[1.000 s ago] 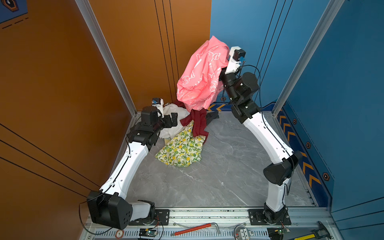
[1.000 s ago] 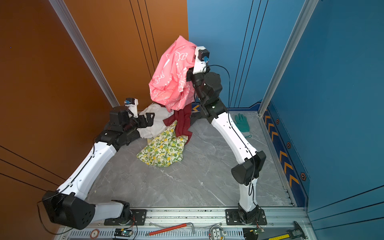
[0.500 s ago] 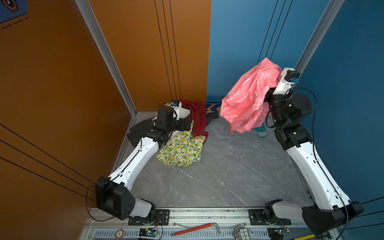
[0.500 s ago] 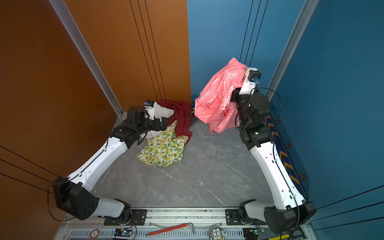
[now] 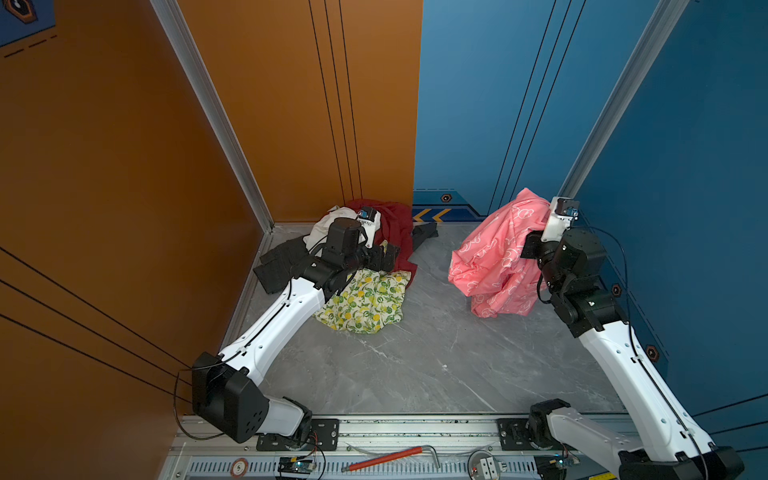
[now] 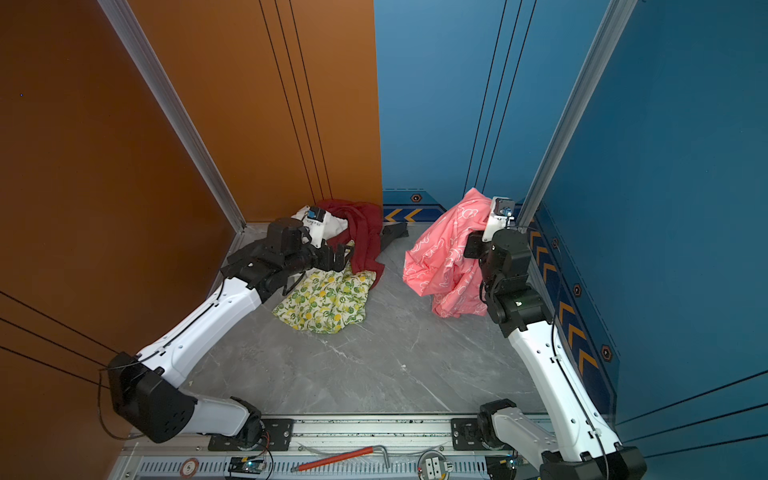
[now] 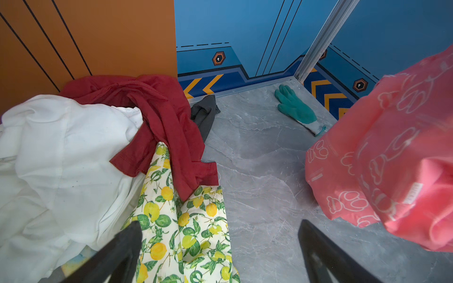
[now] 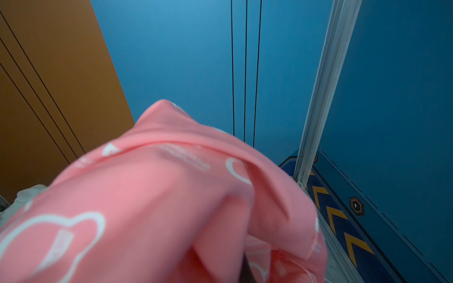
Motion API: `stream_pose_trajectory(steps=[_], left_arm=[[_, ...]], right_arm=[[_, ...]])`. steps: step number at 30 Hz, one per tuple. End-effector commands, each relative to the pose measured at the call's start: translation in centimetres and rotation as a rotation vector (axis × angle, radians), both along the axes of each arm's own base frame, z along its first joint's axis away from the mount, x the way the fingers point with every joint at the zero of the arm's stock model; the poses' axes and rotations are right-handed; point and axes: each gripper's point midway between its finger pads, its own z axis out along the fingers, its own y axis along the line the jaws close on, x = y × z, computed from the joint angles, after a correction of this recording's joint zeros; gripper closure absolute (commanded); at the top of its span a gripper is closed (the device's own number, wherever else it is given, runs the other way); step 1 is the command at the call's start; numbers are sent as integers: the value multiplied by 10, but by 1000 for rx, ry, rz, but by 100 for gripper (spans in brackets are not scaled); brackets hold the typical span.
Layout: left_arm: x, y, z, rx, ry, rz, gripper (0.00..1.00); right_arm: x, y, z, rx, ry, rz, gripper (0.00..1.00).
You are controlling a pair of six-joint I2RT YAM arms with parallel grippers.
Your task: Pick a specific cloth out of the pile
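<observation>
Right gripper (image 5: 527,248): clamped shut on a bunch of the coral-pink cloth (image 5: 494,257), fingertips buried in fabric. The wrist is cocked back, and the forearm rises steeply from the 5 o'clock base along the blue wall. The cloth hangs at about 2 o'clock on the floor (image 5: 415,353), well apart from the pile (image 5: 395,228). Can't tell whether its lower folds touch down.

Left gripper (image 7: 218,247): jaws spread wide, nothing between them. It sits low over the pile's edge, where the lemon-print cloth (image 5: 365,299) meets the dark red cloth (image 7: 166,117). The arm is stretched out low from the 7 o'clock base and points toward 1 o'clock.

The pile sits at 11 o'clock against the orange wall, with a white cloth (image 7: 61,147) and a dark grey ribbed piece (image 5: 276,266). A teal glove (image 7: 295,107) lies alone at 1 o'clock.
</observation>
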Motion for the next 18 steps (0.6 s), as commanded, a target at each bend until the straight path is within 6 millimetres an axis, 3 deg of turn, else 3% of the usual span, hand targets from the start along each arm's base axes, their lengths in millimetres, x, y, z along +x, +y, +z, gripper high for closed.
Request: stream_pose_trajectory(steps=[1, 7, 14, 18], left_arm=[[-11, 1, 3, -1, -1, -23, 1], [-12, 2, 1, 3, 3, -20, 0], [-11, -1, 1, -7, 11, -26, 1], [-12, -6, 0, -14, 16, -32, 2]], right_arm=[[-13, 1, -10, 20, 29, -19, 100], [-32, 5, -62, -46, 185, -66, 100], [-65, -37, -110, 46, 295, -251, 100], [-76, -46, -139, 148, 329, -308, 100]])
